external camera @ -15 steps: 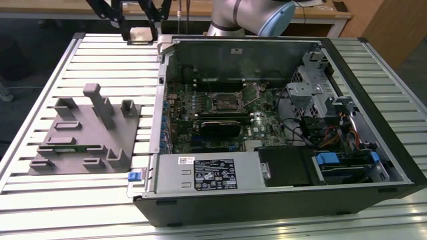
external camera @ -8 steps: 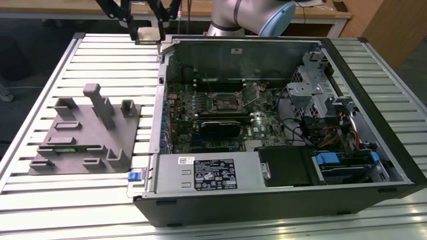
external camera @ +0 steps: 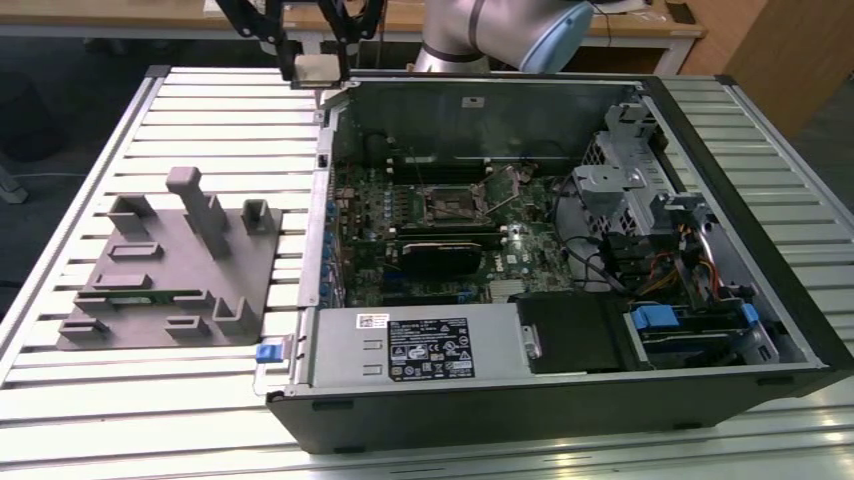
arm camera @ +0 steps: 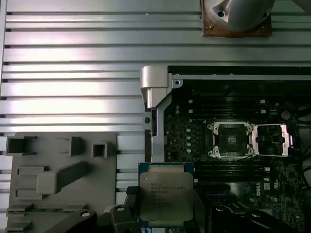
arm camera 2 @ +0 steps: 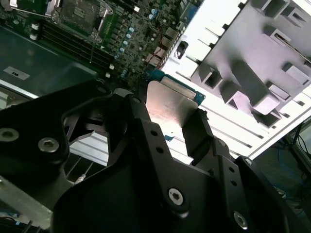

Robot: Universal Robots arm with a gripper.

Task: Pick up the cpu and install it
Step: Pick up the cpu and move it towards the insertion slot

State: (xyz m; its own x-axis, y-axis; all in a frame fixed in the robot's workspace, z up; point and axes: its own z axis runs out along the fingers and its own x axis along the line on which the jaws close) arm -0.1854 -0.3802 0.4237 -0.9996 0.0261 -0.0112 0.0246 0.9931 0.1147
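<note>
My gripper (external camera: 316,62) hangs high over the slatted table, just outside the open computer case's far corner on the exterior view's left. It is shut on the cpu (external camera: 316,69), a small flat square chip with a silvery top. In both wrist views the cpu (arm camera: 165,194) (arm camera 2: 167,108) sits clamped by its edges between the black fingers (arm camera 2: 199,133). The gripper (arm camera: 165,213) (arm camera 2: 170,127) is well above the motherboard. The empty cpu socket (external camera: 447,202) (arm camera: 232,141) (arm camera 2: 80,9) lies on the board with its metal retention frame (arm camera: 272,141) flipped open beside it.
The open black computer case (external camera: 747,330) takes up the exterior view's right, with drive cages, cables and a power supply (external camera: 414,345) inside. A grey parts fixture (external camera: 160,270) (arm camera: 58,179) with upright posts stands on the slatted table (external camera: 214,90) at the left.
</note>
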